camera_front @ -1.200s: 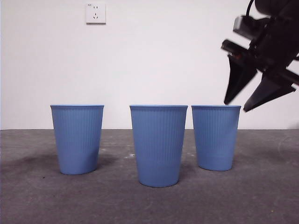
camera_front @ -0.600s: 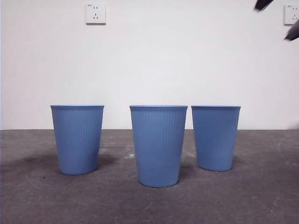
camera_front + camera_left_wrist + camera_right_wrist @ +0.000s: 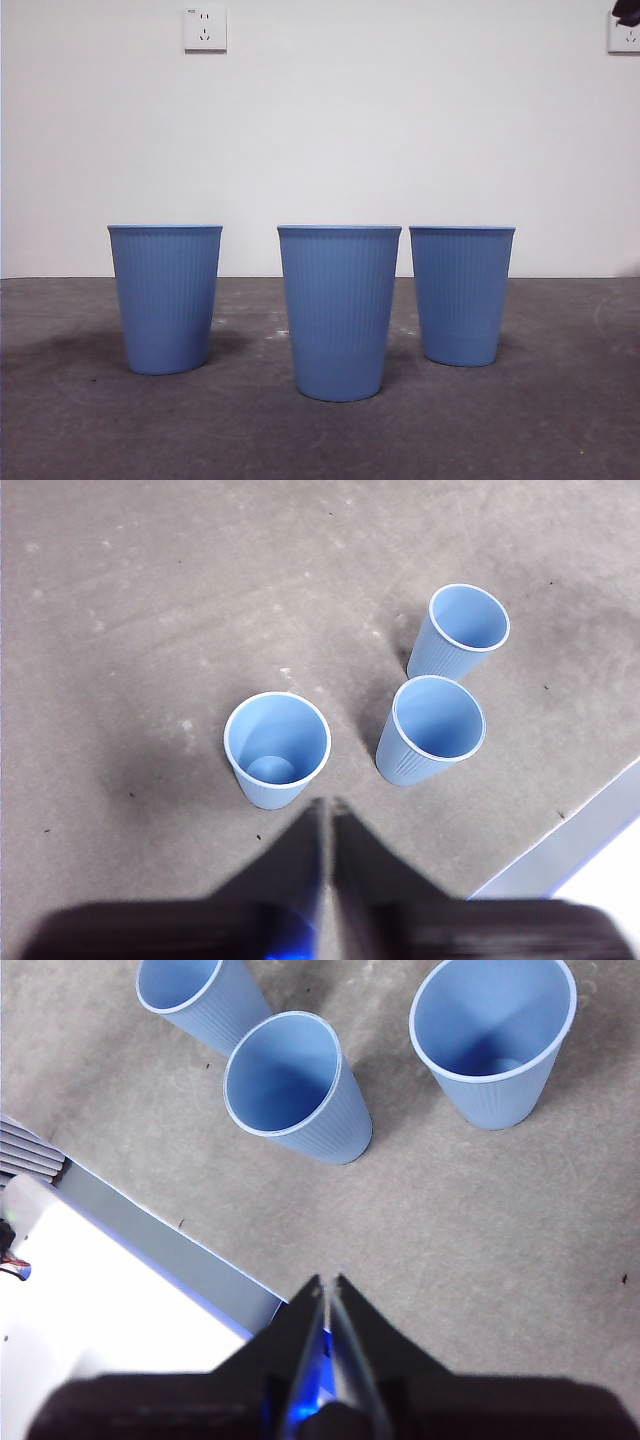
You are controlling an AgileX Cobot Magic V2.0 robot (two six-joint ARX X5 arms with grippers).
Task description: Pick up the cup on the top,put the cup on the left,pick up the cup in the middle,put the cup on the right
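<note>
Cups: left cup (image 3: 165,298), middle cup (image 3: 339,311), right cup (image 3: 461,294) upright in a row on the table (image 3: 560,420), apart. Left gripper (image 3: 327,815) and right gripper (image 3: 330,1290) above them, jaws pressed together, empty.

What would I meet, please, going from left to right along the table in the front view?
Left blue cup → middle blue cup, standing nearest the camera → right blue cup. All three stand upright on the grey table, none stacked.
</note>
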